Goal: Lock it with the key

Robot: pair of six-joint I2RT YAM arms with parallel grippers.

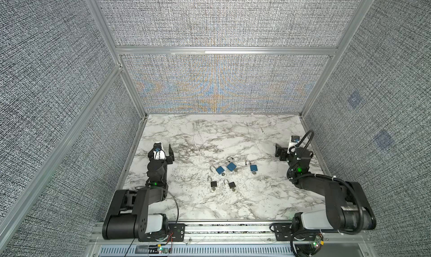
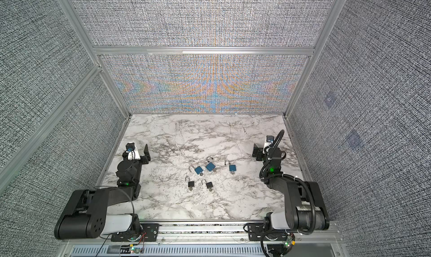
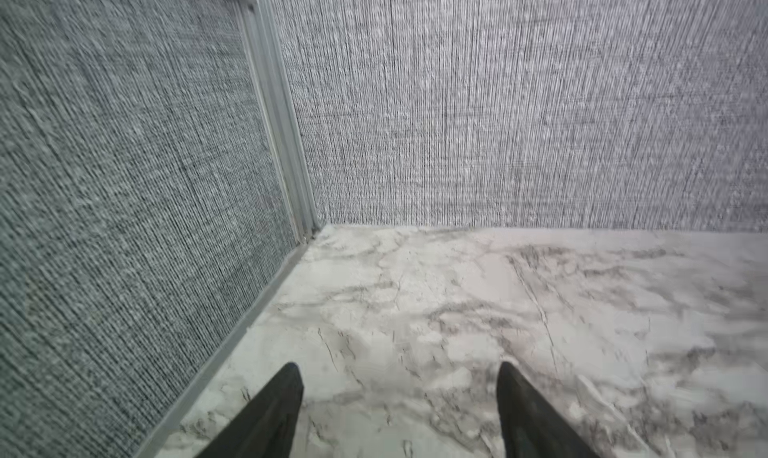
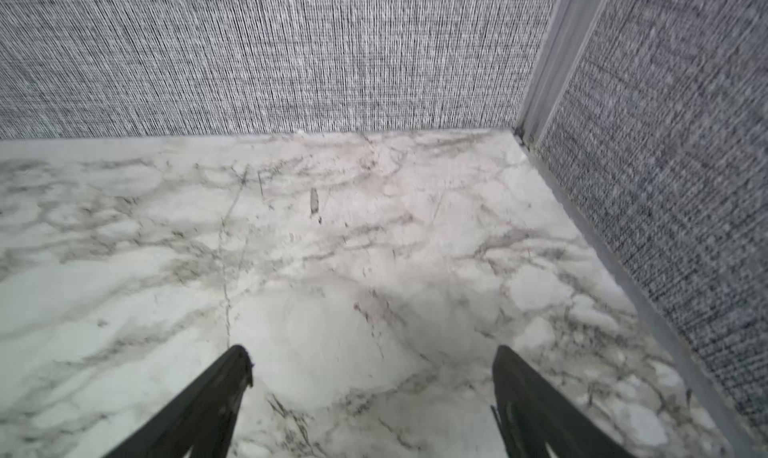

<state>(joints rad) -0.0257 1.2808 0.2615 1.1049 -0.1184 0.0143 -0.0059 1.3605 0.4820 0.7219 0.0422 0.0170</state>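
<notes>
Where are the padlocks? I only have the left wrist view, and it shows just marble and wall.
Observer: In the middle of the marble tabletop, in a row: the left blue padlock, middle blue padlock and right blue padlock.
Operator: Any others?
Observer: Two more in a nearer row: the left black padlock and right black padlock.
Operator: Is the right gripper busy?
Observer: No, the right gripper is open and empty, at the tabletop's right side.
</notes>
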